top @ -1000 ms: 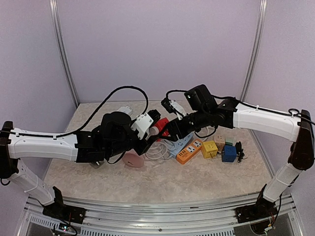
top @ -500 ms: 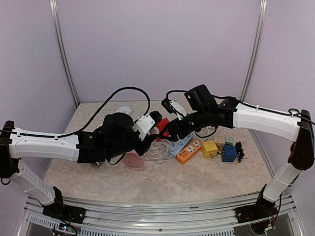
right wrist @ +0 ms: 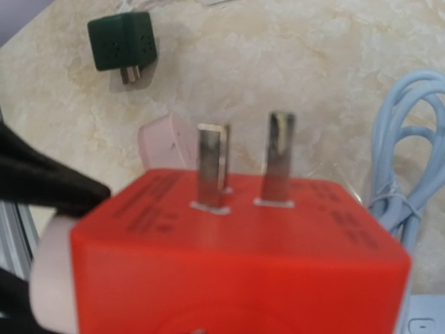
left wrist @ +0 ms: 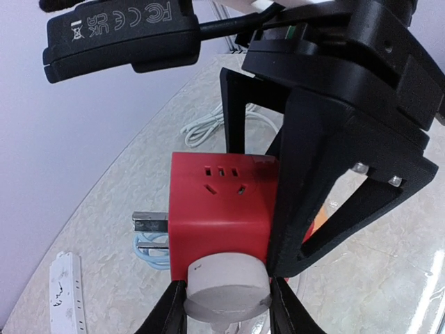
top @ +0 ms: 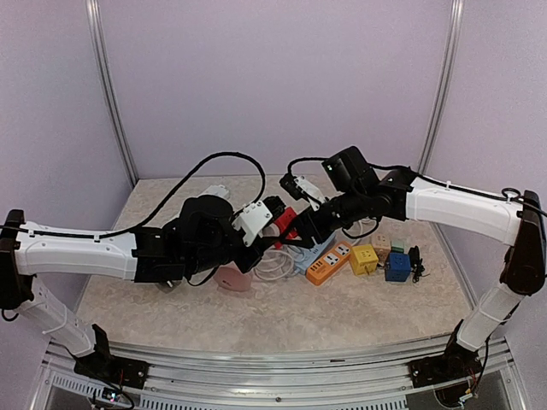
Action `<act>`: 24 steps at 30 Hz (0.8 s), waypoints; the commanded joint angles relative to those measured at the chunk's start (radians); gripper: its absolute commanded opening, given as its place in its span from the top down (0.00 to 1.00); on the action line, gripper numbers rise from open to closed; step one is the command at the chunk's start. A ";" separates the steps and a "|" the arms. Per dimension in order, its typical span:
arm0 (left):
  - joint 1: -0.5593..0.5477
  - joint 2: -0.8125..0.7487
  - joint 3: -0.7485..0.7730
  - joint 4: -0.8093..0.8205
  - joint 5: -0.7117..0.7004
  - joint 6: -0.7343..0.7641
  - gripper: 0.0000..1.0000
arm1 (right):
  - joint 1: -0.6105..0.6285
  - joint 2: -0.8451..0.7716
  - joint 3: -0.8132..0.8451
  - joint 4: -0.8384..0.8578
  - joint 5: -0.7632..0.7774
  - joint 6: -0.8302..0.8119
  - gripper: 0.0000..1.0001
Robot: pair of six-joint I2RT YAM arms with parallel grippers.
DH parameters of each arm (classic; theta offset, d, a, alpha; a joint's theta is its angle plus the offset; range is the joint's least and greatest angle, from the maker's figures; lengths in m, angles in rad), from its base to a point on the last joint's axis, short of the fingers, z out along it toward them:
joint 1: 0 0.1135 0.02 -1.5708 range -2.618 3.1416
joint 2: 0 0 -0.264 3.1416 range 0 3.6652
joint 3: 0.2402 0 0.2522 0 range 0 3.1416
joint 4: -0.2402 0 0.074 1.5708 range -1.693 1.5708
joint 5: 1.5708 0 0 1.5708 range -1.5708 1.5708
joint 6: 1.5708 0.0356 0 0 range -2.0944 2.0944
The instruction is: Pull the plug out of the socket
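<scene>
A red cube socket [left wrist: 221, 202] hangs above the table with three metal prongs [right wrist: 212, 163] sticking out of one face. A round white plug [left wrist: 226, 287] is seated in its near face. My left gripper [left wrist: 227, 306] is shut on the white plug, one black finger on each side. My right gripper [top: 299, 224] is shut on the red socket [top: 286, 219] from the other side; in the right wrist view the socket [right wrist: 236, 257] fills the lower frame and hides my fingers. The plug [right wrist: 52, 278] shows at its left edge.
Below the grippers lie a coiled white cable [top: 273, 260], a light blue power strip [top: 314, 248], an orange strip [top: 329, 263], a yellow cube [top: 364, 259] and a blue cube [top: 397, 266]. A pink piece [top: 231, 278] and a green adapter [right wrist: 124, 42] sit further left.
My left gripper's jaws have closed onto the white plug. Both grippers and the red socket have shifted only slightly.
</scene>
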 commanded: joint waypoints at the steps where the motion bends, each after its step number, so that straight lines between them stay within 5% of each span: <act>1: -0.006 0.003 0.041 -0.033 0.092 0.030 0.83 | 0.023 -0.069 0.060 -0.008 -0.165 -0.164 1.00; 24: -0.067 0.090 0.047 0.087 -0.115 -0.020 0.90 | -0.011 -0.069 0.011 0.087 0.181 0.218 1.00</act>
